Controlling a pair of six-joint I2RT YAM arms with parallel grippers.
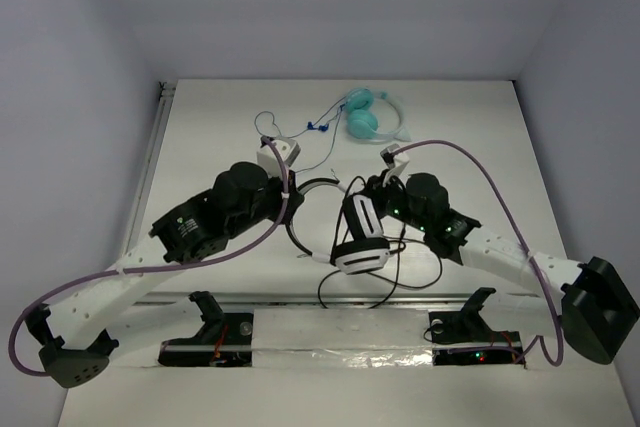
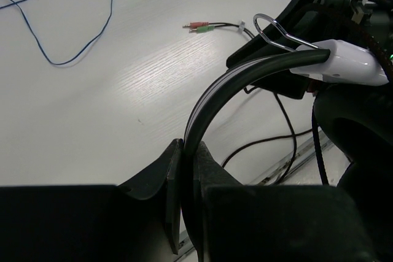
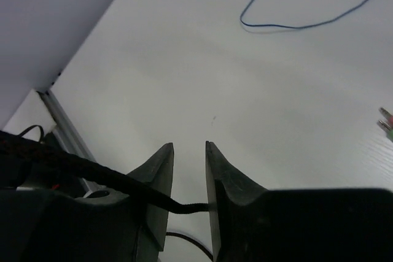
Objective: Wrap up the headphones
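Left gripper (image 2: 189, 150) clamps the headband (image 2: 236, 83) of the headphones (image 1: 360, 255), centre frame — right gripper (image 3: 189, 146) stands parted, the dark cable (image 3: 92, 173) crossing between its jaws.

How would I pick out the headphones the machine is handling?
On the white table, look at the middle, toward the front edge. The headphones there have their headband clamped in the left pincer. Unlike the smaller teal headphones farther back, they are black and white.

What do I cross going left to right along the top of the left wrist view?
Blue cable → red and green plugs → wire loop → white headband end.
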